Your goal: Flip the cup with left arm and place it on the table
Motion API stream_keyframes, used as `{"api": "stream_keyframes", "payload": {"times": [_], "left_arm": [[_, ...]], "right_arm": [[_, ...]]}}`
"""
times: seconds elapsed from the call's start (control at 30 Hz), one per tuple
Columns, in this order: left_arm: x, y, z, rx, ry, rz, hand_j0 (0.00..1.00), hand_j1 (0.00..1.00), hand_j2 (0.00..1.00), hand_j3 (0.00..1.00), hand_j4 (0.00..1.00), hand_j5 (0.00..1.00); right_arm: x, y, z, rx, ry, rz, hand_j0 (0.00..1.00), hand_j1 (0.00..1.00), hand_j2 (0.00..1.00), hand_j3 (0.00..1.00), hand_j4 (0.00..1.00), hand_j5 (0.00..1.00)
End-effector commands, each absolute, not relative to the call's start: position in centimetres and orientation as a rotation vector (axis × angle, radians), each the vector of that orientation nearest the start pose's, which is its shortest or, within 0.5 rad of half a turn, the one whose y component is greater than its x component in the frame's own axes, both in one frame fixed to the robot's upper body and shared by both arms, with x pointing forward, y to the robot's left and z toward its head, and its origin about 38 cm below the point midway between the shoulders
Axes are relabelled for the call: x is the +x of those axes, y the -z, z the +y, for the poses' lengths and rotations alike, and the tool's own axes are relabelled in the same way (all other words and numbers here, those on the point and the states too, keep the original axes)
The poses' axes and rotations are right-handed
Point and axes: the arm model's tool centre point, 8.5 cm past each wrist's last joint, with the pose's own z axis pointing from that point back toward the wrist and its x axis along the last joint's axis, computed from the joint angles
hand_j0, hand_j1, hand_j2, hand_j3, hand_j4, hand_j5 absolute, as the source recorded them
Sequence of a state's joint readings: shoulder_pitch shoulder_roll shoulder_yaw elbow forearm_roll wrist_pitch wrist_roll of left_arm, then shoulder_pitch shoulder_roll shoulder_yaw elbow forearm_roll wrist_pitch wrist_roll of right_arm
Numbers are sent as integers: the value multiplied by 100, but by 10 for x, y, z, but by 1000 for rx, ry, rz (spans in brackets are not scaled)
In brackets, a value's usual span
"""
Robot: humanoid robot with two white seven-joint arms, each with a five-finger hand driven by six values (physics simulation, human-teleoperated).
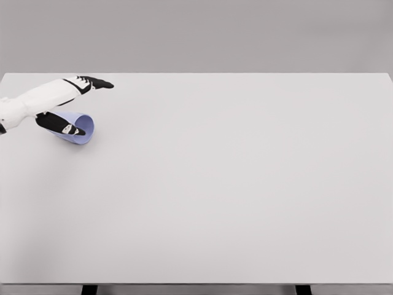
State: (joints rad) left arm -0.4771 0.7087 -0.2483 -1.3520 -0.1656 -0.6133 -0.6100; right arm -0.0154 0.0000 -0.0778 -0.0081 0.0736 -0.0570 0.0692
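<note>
- Head view: white table [245, 196] filling most of the picture, grey wall [196, 34] behind its far edge, two dark table legs [89, 289] just showing at the bottom edge.
- Left arm [37, 98]: white, entering from the left edge at about 9 o'clock from the table's middle, reaching toward 2 o'clock over the far left part of the table.
- Left hand [64, 107]: black fingers at the end of the white forearm, split in two groups. Upper fingers [98, 82] stretched out straight, pointing toward 3 o'clock, above and beyond the cup. Thumb [58, 125] or lower finger lying across the cup, its tip at the cup's open mouth.
- State of the fingers: spread wide rather than clenched; lower digit touching the cup or reaching into it, upper fingers apart from it. Firm grasp or mere contact: cannot tell.
- Cup [78, 128]: pale lilac-blue, lying on its side on the table, far left, at about 10 o'clock from the table's middle. Open mouth facing 3 to 4 o'clock, toward the picture's right and slightly toward the camera. Base end hidden beneath the hand. Faint shadow under the lower rim.
- Position of cup relative to hand: directly at 6 o'clock of the outstretched upper fingers, beside the wrist.
- Right arm: not in view.
</note>
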Motion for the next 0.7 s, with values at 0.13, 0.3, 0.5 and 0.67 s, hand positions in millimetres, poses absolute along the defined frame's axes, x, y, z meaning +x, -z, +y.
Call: {"api": "stream_keyframes", "payload": {"times": [0.13, 0.3, 0.5, 0.67], "left_arm": [[438, -218, 362, 348, 1665, -1573, 100, 100, 100, 100, 100, 100], [436, -219, 377, 422, 1727, -1481, 100, 100, 100, 100, 100, 100], [452, -210, 387, 261, 1838, -1272, 100, 100, 100, 100, 100, 100], [461, -203, 391, 274, 1772, -1201, 100, 100, 100, 100, 100, 100]], "right_arm": [[18, 262, -266, -19, -2, -78, 100, 100, 100, 100, 100, 100], [19, 262, -266, -19, -2, -80, 100, 100, 100, 100, 100, 100], [19, 262, -266, -19, -2, -80, 100, 100, 100, 100, 100, 100], [20, 262, -266, -19, -2, -81, 100, 100, 100, 100, 100, 100]]}}
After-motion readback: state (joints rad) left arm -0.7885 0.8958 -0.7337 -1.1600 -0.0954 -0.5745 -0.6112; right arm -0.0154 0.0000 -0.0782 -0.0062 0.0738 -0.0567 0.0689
